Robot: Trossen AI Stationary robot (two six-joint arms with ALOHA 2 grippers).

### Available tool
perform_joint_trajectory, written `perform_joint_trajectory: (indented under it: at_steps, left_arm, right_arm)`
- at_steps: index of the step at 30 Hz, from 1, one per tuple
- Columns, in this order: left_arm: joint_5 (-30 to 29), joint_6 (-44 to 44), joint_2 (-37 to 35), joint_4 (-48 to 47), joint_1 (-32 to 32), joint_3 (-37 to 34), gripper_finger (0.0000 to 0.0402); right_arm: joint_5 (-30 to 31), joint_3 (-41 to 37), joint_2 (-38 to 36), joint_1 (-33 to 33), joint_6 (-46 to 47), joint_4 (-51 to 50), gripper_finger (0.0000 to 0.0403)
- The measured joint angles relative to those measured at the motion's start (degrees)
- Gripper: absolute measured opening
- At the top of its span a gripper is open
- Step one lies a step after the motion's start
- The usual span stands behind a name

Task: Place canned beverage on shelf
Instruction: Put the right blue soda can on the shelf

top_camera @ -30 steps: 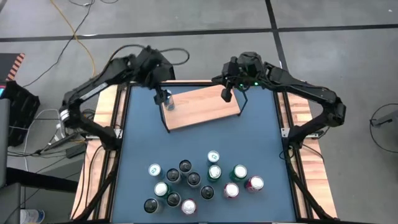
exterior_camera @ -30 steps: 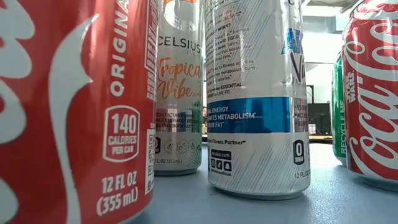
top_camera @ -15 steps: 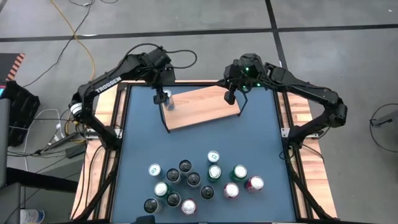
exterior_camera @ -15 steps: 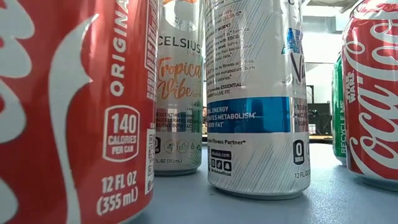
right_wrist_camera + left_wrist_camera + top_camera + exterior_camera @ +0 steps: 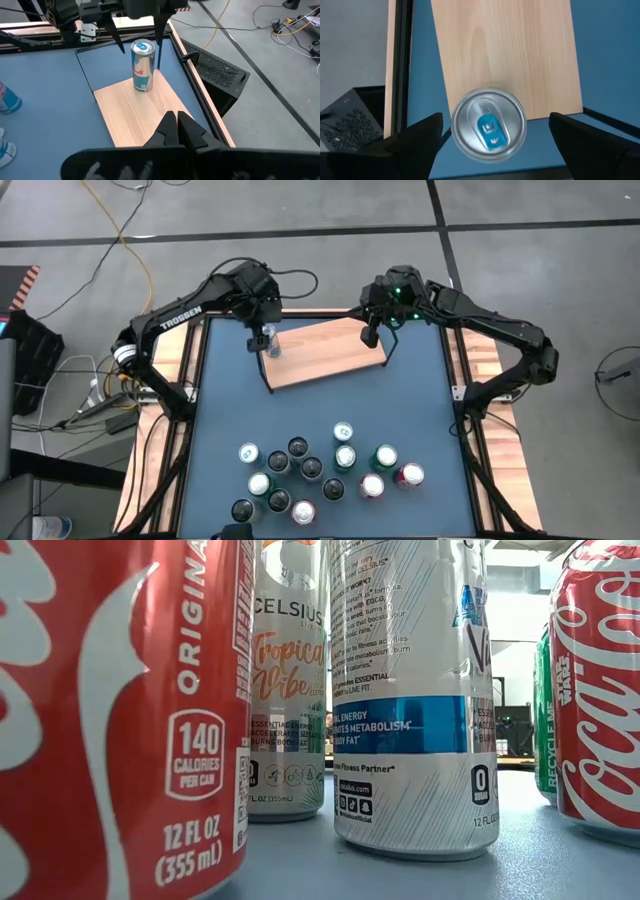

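A slim silver-and-blue canned beverage (image 5: 143, 65) stands upright on its base at the far left corner of the shelf (image 5: 330, 350), a light-wood board in a thin black wire frame. My left gripper (image 5: 495, 120) hangs over the can, pointing steeply down. It is open, with one finger (image 5: 420, 137) on each side of the can's top (image 5: 489, 125), apart from it. My right gripper (image 5: 177, 117) is shut and holds nothing. It hovers above the shelf's far right end.
Several more cans (image 5: 320, 475) stand clustered on the blue tabletop near its front edge. The low view shows them close up, among them a red cola can (image 5: 110, 720). Bare blue table lies between that cluster and the shelf.
My left gripper has sunk toward the can on the shelf and rolled about its own pointing line. It has stayed open.
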Motion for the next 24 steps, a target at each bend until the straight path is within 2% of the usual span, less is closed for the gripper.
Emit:
perform_joint_trajectory:
  at_steps: [8, 14, 24]
  left_arm:
    - [-0.8, 0.3, 0.0, 3.4, -0.7, -4.2, 0.0352]
    - [-1.9, 0.3, 0.0, 3.0, -0.7, -4.4, 0.0348]
    - [-1.2, -1.5, 0.0, 4.8, -0.6, -4.4, 0.0264]
  right_arm:
    - [0.0, 0.0, 0.0, 0.0, 0.0, 0.0, 0.0000]
    - [0.0, 0.0, 0.0, 0.0, 0.0, 0.0, 0.0000]
    - [0.0, 0.0, 0.0, 0.0, 0.0, 0.0, 0.0000]
